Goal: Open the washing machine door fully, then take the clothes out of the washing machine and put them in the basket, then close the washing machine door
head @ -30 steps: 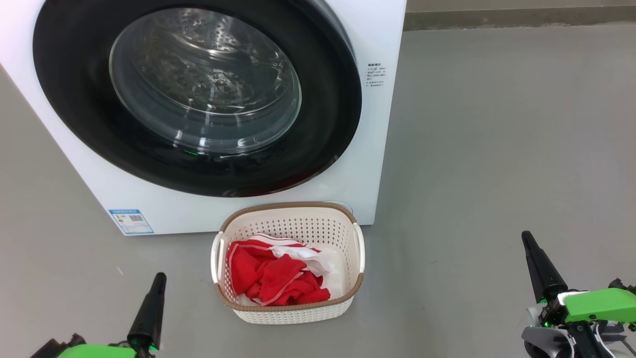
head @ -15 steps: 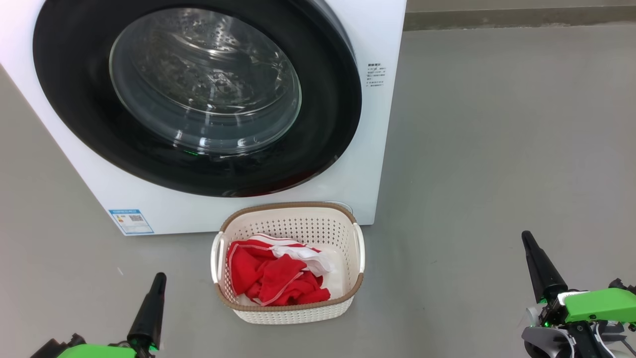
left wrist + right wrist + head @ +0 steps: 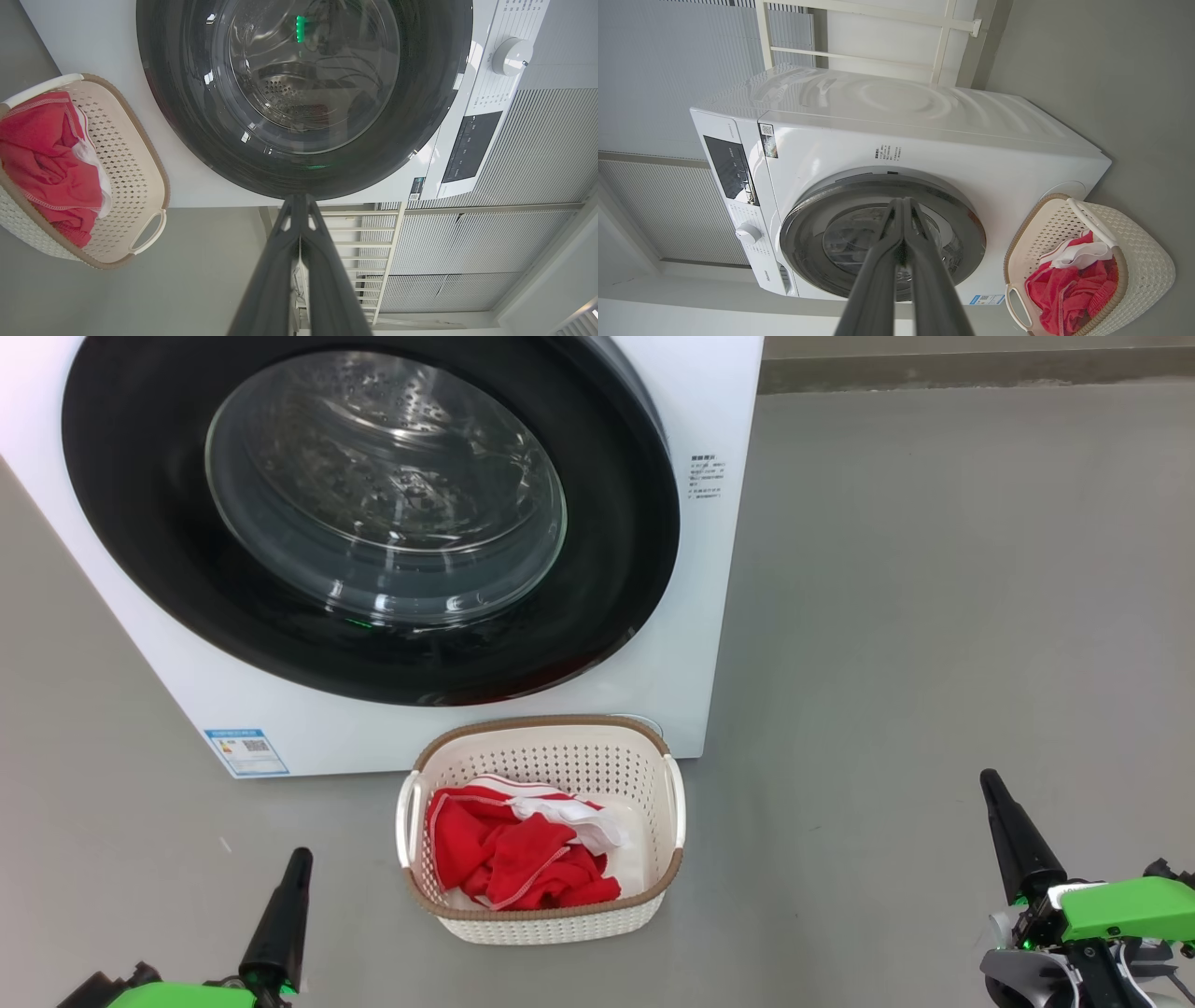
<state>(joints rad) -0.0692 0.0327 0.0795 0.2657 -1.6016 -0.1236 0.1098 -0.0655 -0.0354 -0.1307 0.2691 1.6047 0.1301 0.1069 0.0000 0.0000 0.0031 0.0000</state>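
The white washing machine (image 3: 719,569) stands ahead with its black-rimmed glass door (image 3: 373,513) lying flat against the front, shut. On the floor just before it sits the cream basket (image 3: 551,924), and the red clothes (image 3: 513,859) with white trim lie inside. My left gripper (image 3: 299,859) rests low at the lower left, fingers pressed together, holding nothing. My right gripper (image 3: 990,784) rests at the lower right, also shut and empty. The left wrist view shows the door (image 3: 303,93), the basket (image 3: 145,172) and the clothes (image 3: 42,158); the right wrist view shows the door (image 3: 882,233) and the basket (image 3: 1134,270).
Grey floor (image 3: 934,616) spreads to the right of the washer. A grey baseboard strip (image 3: 971,373) runs along the back. A control panel with a white dial (image 3: 511,56) is on the washer. A white rack (image 3: 943,42) stands behind it.
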